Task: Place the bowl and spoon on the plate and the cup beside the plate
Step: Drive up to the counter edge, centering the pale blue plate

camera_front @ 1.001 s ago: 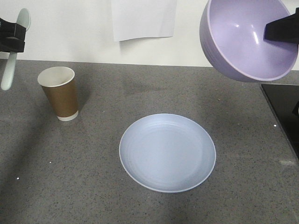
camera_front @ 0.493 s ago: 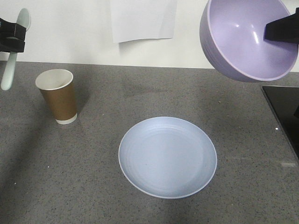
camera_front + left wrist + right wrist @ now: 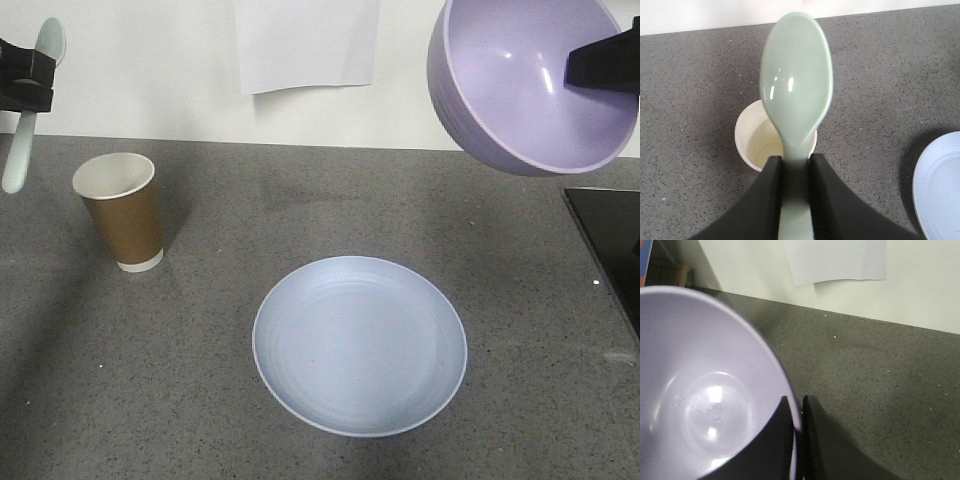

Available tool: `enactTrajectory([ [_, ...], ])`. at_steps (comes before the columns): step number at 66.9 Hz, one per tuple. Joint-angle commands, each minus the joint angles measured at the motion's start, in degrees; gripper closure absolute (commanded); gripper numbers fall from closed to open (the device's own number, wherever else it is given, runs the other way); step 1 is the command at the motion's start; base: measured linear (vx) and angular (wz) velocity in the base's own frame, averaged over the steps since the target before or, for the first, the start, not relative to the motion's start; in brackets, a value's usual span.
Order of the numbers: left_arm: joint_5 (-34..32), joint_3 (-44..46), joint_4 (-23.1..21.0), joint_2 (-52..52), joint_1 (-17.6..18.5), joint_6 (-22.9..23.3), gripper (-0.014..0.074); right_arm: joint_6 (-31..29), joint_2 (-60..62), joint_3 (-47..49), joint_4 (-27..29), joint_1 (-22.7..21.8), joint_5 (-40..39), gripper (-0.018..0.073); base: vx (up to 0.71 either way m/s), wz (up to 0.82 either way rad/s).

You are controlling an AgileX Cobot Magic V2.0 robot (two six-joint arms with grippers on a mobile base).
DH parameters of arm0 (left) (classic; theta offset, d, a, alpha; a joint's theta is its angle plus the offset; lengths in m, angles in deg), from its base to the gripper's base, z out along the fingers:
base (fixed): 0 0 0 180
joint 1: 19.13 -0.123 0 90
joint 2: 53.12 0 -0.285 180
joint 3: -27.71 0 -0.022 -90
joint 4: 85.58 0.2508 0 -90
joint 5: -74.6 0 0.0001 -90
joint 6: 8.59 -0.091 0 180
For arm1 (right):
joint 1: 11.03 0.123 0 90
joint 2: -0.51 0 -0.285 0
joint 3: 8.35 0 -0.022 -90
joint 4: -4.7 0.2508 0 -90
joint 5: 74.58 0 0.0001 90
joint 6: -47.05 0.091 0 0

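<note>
The right gripper [image 3: 796,409] is clamped across the rim of the bowl [image 3: 705,390], which is held tilted, high and to the right of the plate [image 3: 360,345]. The left gripper [image 3: 795,164] is closed on the handle of the spoon [image 3: 796,80], aloft near the cup [image 3: 120,210]. Risk: the bowl may be pivoted in that thin grip and landed off-centre.

The left gripper [image 3: 796,162] hangs raised above the tabletop [image 3: 200,400] at the left edge of the front view. Its two black fingers [image 3: 771,195] are clamped on the handle of the spoon [image 3: 796,85], whose head points away from the wrist. The right gripper [image 3: 797,405] is held high at the upper right. It pinches the rim of the bowl [image 3: 705,390], one finger inside the wall and one outside, with the bowl tipped so its opening faces the front camera.
</note>
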Motion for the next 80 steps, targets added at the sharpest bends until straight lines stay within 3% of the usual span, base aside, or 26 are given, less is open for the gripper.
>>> enactTrajectory([
  [1, -2.86, 1.39, -1.57, -2.05, 0.09, -0.02, 0.0603, -0.64, 1.15, 1.69, 2.71, -0.34, -2.66, 0.0565, 0.02, 0.0],
  [80, -2.86, 1.39, -1.57, -2.05, 0.09, -0.02, 0.0603, -0.64, 1.15, 1.69, 2.71, -0.34, -2.66, 0.0565, 0.01, 0.0],
])
